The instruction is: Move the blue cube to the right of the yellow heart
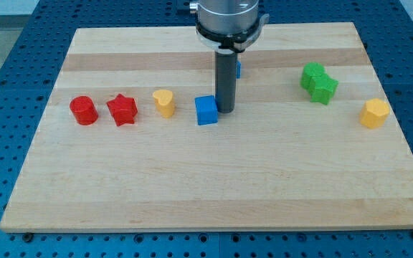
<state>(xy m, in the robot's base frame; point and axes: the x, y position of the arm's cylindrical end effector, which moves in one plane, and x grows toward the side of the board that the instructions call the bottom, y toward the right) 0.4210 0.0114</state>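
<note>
The blue cube (206, 110) sits on the wooden board (214, 186) near the middle. The yellow heart (164, 102) lies to its left, a small gap apart. My tip (226, 110) rests on the board right next to the cube's right side, touching or nearly touching it. The rod hangs down from the arm's head at the view's top centre. A second blue block (239, 69) is mostly hidden behind the rod.
A red cylinder (84, 110) and a red star (122, 110) lie left of the heart. Two green blocks (318, 82) sit together at the right. A yellow hexagonal block (373, 113) is near the board's right edge.
</note>
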